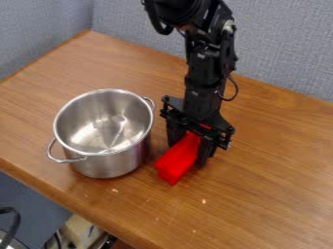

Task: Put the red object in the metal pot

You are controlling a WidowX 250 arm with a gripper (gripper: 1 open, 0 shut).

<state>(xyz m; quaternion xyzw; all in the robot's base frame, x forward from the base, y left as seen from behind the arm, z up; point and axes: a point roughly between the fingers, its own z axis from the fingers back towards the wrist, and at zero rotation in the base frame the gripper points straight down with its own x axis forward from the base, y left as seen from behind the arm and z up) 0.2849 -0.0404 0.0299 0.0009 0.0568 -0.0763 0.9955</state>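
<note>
Beside the metal pot (100, 131), the gripper (192, 142) clenches the red object (180, 160) by its upper end (lower end at the table (78, 63)). Grasping looks done; lifting it into the empty pot remains.

My work surface is a wooden table (92, 78) with a warm brown grain, set at an angle so that one corner points to the far left and its near edge runs along the lower left. The metal pot (101, 131) stands directly on it at the left, near that edge, upright and open, one loop handle at its near left rim. Just right of the pot is the red object (180, 160), tilted; its lower end seems to touch the wood, though I cannot be sure from here.
</note>
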